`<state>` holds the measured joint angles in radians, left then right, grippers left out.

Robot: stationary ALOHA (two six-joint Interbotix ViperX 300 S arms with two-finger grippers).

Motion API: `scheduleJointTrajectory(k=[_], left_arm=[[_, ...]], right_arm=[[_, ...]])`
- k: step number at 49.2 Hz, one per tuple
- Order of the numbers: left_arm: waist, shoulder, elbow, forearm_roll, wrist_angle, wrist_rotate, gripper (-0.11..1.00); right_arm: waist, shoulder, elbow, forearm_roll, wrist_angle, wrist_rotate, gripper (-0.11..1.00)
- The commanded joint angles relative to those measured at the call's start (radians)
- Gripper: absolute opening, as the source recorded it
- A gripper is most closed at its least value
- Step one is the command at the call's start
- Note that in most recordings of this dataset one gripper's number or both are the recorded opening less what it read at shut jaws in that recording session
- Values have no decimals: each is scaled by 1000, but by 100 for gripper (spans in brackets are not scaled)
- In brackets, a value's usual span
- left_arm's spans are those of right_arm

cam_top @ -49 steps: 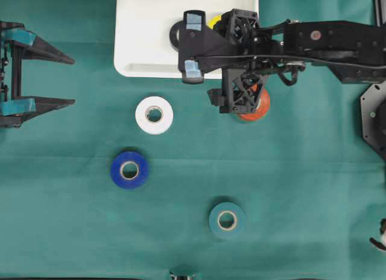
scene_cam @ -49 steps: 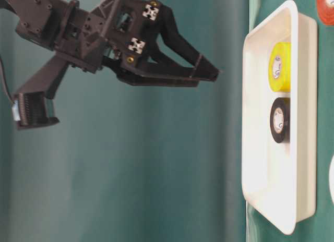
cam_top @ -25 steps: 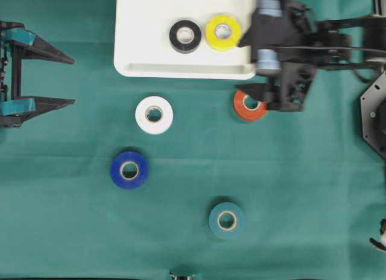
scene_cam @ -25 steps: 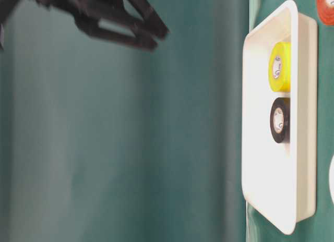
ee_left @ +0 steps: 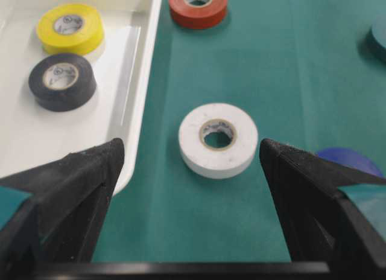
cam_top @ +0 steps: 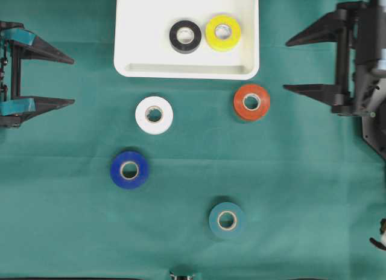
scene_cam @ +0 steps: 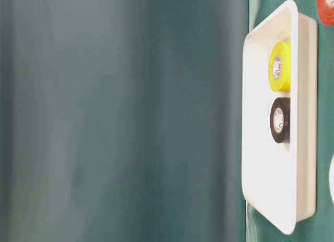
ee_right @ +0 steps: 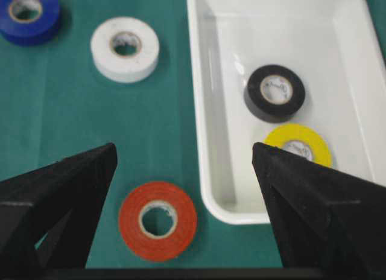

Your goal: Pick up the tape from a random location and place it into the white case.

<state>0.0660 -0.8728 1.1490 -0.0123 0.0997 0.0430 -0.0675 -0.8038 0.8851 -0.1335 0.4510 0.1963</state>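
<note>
The white case (cam_top: 187,67) lies at the top middle of the green tabletop (cam_top: 289,189), and everything else is placed from it. Inside the case, toward its right half, a black tape roll (cam_top: 185,36) and a yellow tape roll (cam_top: 223,32) lie flat, just beside each other and possibly touching, the yellow one nearer the case's right wall. Outside the case, an orange tape roll (cam_top: 251,102) lies flat near its lower right corner, apart from the rim. A white tape roll (cam_top: 154,114) lies below the case's lower edge, toward its left half. A blue tape roll (cam_top: 129,169) sits further down and slightly left of the white one, and a teal tape roll (cam_top: 227,219) lies well below the case, under its right half. The left claw (cam_top: 57,79) is to the left of the case, well apart from it, its two fingers spread wide with nothing between them; its own camera looks between them at the white roll and the case's corner. The right claw (cam_top: 301,64) is to the right of the case, clear of its rim, jaws also spread wide and empty, with the orange roll and the case showing between its fingers in its wrist view
</note>
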Motion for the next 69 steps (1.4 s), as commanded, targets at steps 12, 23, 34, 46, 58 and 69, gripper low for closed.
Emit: scheduleJointTrajectory(k=[12,23,34,46,58,69], left_arm=[[3,2,-9,-2,-5,-2,97],[3,3,-9,-2,-6,-2,97],[3,2,-9,-2,-6,-2,97],[3,3,-9,-2,-5,-3,97],[-51,0,-11,-2,-11,-5,97],[-172,0,-11,-2,-23,-28,97]], right_arm=[[2,-61,112,8,-107,6,90],[2,-64,189,9,-199,6,90],[3,-64,215,9,-235,6,90],[2,-64,212,9,-233,6,90],[2,-64,212,9,-235,6,90],[2,-64,212,9,-235,5,90]])
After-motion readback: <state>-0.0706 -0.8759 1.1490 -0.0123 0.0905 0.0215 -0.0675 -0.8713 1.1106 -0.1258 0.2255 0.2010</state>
